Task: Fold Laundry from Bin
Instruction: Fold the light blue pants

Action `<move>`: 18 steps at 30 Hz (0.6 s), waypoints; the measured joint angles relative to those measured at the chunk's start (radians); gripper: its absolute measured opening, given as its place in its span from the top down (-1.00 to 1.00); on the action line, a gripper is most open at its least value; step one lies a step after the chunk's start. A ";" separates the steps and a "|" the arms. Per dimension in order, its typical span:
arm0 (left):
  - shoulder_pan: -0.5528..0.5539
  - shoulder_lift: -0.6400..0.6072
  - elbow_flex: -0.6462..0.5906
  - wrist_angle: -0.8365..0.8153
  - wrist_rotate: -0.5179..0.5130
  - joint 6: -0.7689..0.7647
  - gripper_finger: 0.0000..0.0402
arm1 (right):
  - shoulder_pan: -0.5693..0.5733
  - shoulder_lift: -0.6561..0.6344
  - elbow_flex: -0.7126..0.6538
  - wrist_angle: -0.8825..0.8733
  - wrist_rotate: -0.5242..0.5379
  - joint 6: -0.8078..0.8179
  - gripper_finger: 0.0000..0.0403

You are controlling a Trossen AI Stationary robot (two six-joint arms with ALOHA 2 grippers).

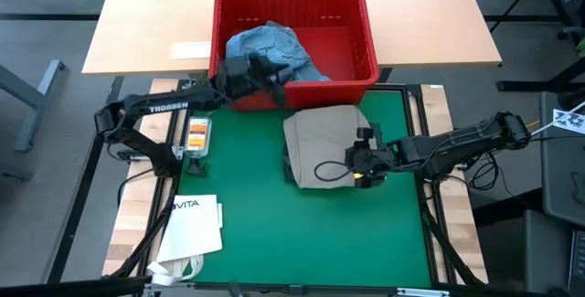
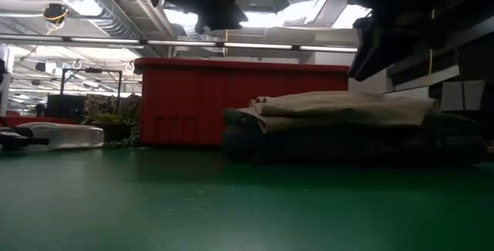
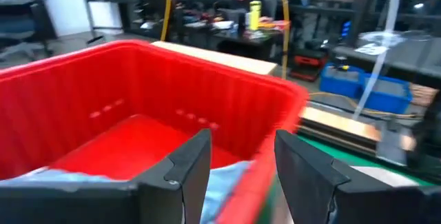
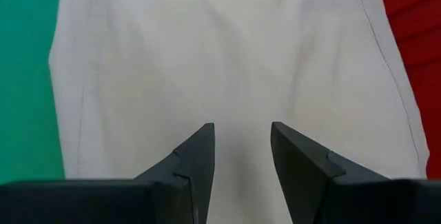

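Overhead view. The red bin (image 1: pixel 294 43) sits at upper centre of the frame, straddling the far edge of the green mat (image 1: pixel 247 233) and the pale wooden tabletop (image 1: pixel 146 23). Light blue denim jeans (image 1: pixel 274 48) lie bunched in its left half. The left gripper (image 1: pixel 265 70) hangs over the bin's near-left rim, just above the denim; in its wrist view the two dark fingers (image 3: pixel 189 165) stand apart with nothing between them, the red bin wall (image 3: pixel 103 86) and a strip of blue cloth (image 3: pixel 220 182) beyond.

Right of centre, a folded khaki-tan garment (image 1: pixel 320 142) lies on a darker folded garment (image 2: pixel 324 144); the level view shows the tan layer stacked flat on the dark one, in front of the bin (image 2: pixel 231 100). The right gripper (image 1: pixel 366 169) hovers over the tan garment's lower right part. Its wrist view shows both fingers (image 4: pixel 196 158) parted and empty above the tan cloth (image 4: pixel 227 58).

At lower left of the overhead frame, a white paper bag (image 1: pixel 190 228) printed "VITA" rests on the mat's left edge.
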 joint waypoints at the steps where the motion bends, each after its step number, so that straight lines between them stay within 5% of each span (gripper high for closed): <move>1: 0.025 0.000 0.008 -0.013 0.013 0.002 0.22 | 0.000 0.000 0.000 0.006 0.000 0.000 0.29; 10: 0.160 0.000 0.024 0.006 0.050 -0.011 0.22 | 0.000 0.000 0.000 0.033 0.015 0.000 0.29; 18: 0.163 0.001 0.024 0.019 -0.031 -0.024 0.22 | 0.000 0.000 0.000 0.033 0.018 0.000 0.29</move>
